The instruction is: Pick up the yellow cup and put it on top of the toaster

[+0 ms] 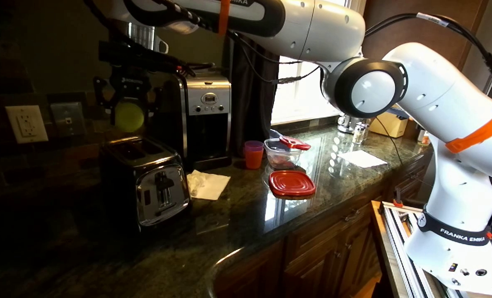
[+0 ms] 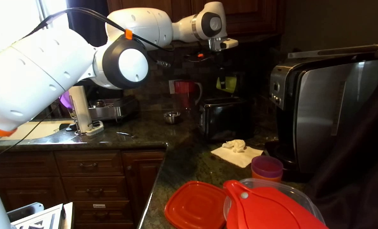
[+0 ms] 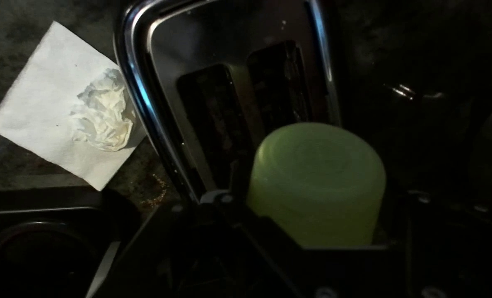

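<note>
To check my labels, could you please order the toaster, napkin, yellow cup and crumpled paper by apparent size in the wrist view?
1. Toaster
2. Yellow cup and napkin: too alike to rank
3. Crumpled paper

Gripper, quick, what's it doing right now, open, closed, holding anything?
Gripper: closed on the yellow cup, holding it up in the air.

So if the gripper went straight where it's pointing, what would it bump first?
Probably the toaster. The gripper points down toward it, holding the yellow cup, which would likely touch first. The gap is hard to judge.
</note>
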You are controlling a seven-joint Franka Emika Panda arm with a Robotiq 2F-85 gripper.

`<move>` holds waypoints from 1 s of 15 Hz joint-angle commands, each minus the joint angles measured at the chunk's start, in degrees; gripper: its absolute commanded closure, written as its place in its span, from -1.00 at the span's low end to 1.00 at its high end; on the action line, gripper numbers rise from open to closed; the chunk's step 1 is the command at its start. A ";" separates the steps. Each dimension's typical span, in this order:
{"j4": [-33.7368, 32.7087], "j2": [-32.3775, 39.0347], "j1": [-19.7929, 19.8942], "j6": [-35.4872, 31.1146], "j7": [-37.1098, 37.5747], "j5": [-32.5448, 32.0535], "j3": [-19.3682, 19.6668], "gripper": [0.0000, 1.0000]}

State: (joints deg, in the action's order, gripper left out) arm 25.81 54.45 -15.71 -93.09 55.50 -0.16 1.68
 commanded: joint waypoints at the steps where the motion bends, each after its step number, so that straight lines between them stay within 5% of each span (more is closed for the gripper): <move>1: 0.36 -0.67 -1.48 -0.27 11.53 -1.83 2.07 0.08; 15: -0.27 1.90 -6.88 8.13 48.56 -11.73 7.78 0.08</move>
State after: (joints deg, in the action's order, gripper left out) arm 25.99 55.29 -21.40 -88.43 98.38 -10.10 8.44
